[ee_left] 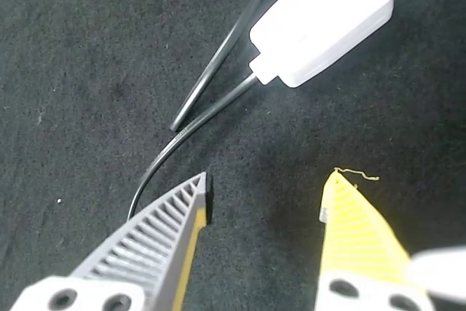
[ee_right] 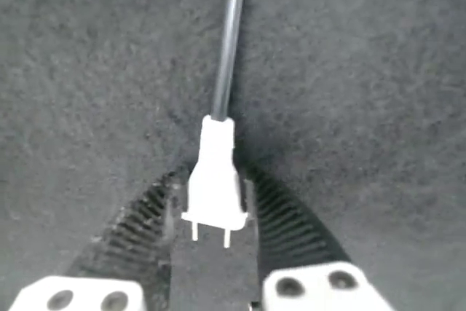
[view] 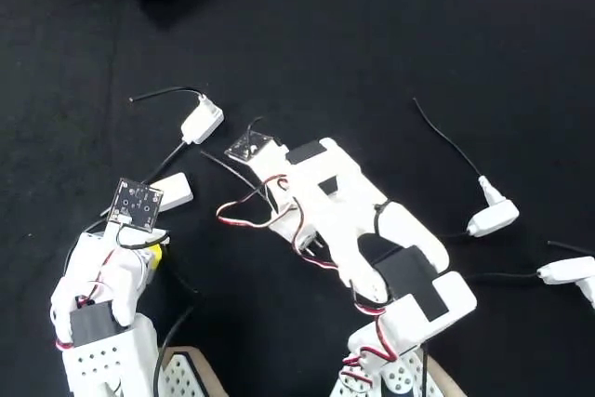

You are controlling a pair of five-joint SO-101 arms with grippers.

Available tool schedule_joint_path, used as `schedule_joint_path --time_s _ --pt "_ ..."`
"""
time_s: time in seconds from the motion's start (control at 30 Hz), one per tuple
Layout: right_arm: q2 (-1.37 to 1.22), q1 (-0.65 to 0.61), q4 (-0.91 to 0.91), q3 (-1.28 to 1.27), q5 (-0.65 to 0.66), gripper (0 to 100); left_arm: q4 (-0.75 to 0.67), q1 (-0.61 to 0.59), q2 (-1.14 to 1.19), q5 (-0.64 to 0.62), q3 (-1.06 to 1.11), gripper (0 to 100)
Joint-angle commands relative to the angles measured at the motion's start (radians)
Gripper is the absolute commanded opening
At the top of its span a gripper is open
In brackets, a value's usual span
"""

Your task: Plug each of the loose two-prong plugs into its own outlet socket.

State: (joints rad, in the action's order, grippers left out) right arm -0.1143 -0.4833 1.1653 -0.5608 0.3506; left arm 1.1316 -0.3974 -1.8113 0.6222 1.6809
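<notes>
My right gripper is shut on a white two-prong plug, whose prongs point back toward the wrist while its black cable runs away over the cloth. In the high view the right arm stretches to the table's middle left. My left gripper stands open just above the cloth, its grey and yellow fingers a little short of a white socket block with cables. The high view shows this block beside the left arm. Another white block lies farther back.
The table is covered in black cloth. At the right lie a white plug piece and another white piece at the edge, each with thin black cable. Red and white servo wires loop off the right arm.
</notes>
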Motion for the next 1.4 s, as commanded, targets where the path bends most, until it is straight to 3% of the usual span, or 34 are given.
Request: schedule_joint_path --time_s 0.0,0.17,0.37,0.7,0.93,1.37 --pt "0.033 -0.015 0.06 0.087 0.012 17.9 0.005 -0.005 -0.009 0.011 0.018 25" --pt "0.033 -0.015 0.124 0.151 0.049 27.5 0.003 -0.005 -0.009 0.011 0.018 25" --pt "0.033 -0.005 0.144 0.176 0.051 27.5 0.003 -0.005 -0.009 0.011 0.018 26" --pt "0.024 0.06 -0.031 0.033 0.158 27.5 0.003 -0.004 -0.009 0.011 0.018 25" --pt "0.024 0.032 -0.052 -0.033 0.15 27.5 0.003 -0.004 -0.009 0.011 0.018 25" --pt "0.024 -0.041 -0.051 -0.074 0.012 27.4 0.003 -0.005 -0.009 0.011 0.018 25"
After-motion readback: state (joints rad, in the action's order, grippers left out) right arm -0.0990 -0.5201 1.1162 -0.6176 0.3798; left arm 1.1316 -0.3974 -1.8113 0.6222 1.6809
